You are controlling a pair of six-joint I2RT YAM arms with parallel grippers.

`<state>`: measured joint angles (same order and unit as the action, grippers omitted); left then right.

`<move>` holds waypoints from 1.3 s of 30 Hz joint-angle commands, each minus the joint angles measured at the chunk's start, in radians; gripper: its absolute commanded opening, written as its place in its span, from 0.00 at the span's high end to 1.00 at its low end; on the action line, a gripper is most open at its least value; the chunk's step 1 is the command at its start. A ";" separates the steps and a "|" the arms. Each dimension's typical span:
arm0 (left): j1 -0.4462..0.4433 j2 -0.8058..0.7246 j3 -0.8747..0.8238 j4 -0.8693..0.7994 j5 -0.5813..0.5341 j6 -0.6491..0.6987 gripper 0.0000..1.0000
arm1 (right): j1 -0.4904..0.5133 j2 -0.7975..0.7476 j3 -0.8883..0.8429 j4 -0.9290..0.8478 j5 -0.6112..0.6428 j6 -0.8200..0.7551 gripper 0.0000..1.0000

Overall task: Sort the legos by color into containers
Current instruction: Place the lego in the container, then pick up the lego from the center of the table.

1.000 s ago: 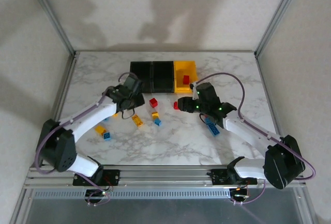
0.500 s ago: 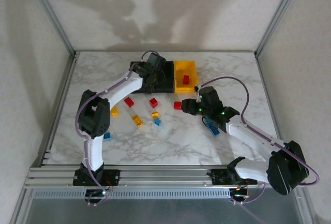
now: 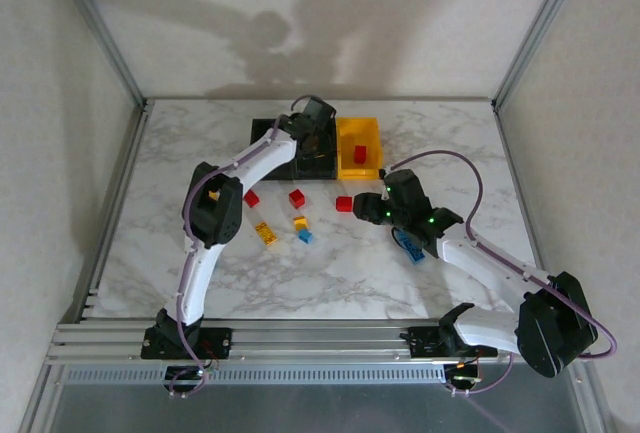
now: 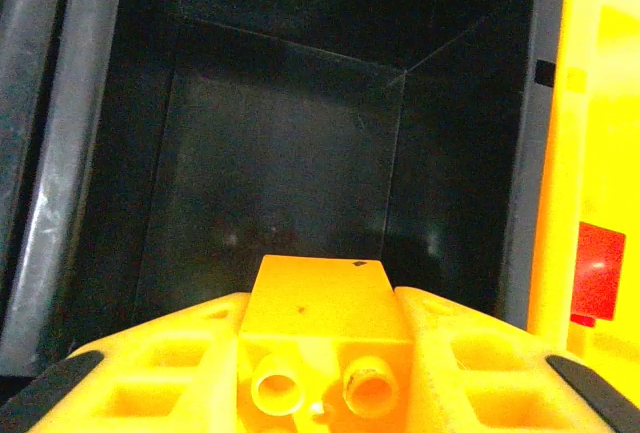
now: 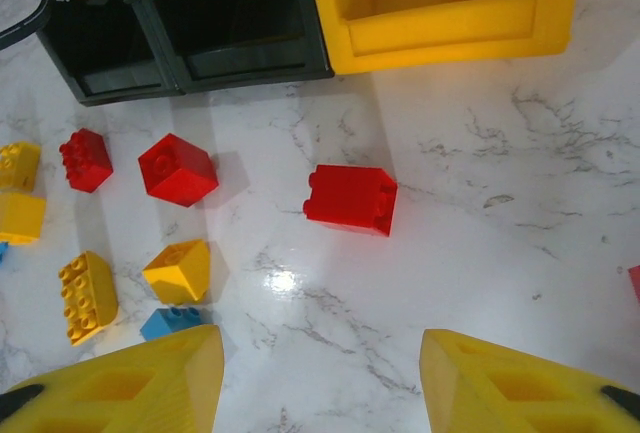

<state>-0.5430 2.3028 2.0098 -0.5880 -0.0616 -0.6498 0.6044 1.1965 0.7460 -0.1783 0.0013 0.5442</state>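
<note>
Mouth of black rectangular plastic bin (image 4: pixel 290 153) is left open beneath yellow studded plastic brick (image 4: pixel 320 303) clamped in left gripper (image 4: pixel 322 353). Marble tabletop (image 5: pixel 480 233) before spread right gripper (image 5: pixel 320 373) is blocked by red studded plastic brick (image 5: pixel 350 198).

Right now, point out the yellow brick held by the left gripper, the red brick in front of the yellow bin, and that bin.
yellow brick (image 4: pixel 320 298): left wrist view, its flat face.
red brick (image 5: pixel 350 198): right wrist view, its broad face.
yellow bin (image 5: pixel 450 33): right wrist view, its near wall.

Two white plastic arms (image 3: pixel 258 158) have round black joints (image 3: pixel 215 215), thin purple cables (image 3: pixel 440 152) and chunky yellow plastic fingers (image 5: pixel 130 383) (tiny green lights (image 3: pixel 386 214) too).
</note>
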 commanded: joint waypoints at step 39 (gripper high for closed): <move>-0.029 -1.112 -1.156 0.312 0.064 -0.090 0.27 | 0.026 0.418 0.302 -0.132 0.051 0.065 0.36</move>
<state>-0.5728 1.2739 0.9447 -0.3096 -0.0139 -0.6895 0.6201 1.5658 0.9985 -0.2825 0.0288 0.5922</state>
